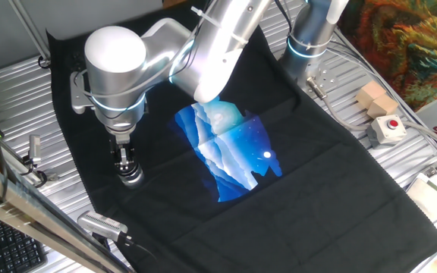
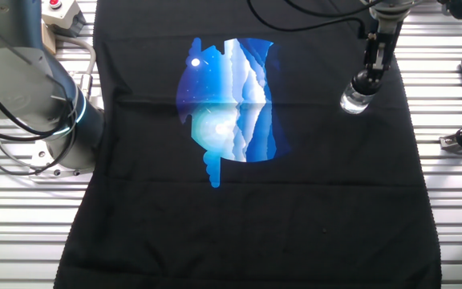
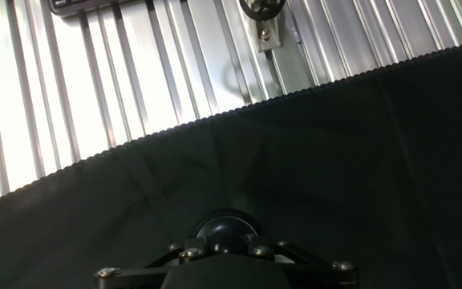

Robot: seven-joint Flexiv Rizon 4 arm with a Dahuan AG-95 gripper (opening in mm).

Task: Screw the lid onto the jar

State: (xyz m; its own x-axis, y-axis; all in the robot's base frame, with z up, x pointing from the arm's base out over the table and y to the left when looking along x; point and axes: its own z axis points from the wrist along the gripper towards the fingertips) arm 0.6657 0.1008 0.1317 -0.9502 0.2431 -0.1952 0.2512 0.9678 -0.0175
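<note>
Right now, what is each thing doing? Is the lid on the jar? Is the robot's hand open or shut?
jar: held above the black cloth, under the gripper.
lid: on top of the jar, between the fingers; how tightly screwed cannot be told.
gripper: pointing straight down, shut on the lid.
red-buttoned box: on the table beside the cloth, untouched.

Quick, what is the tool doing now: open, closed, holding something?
Tool: closed on the lid, which sits on top of the jar.
</note>
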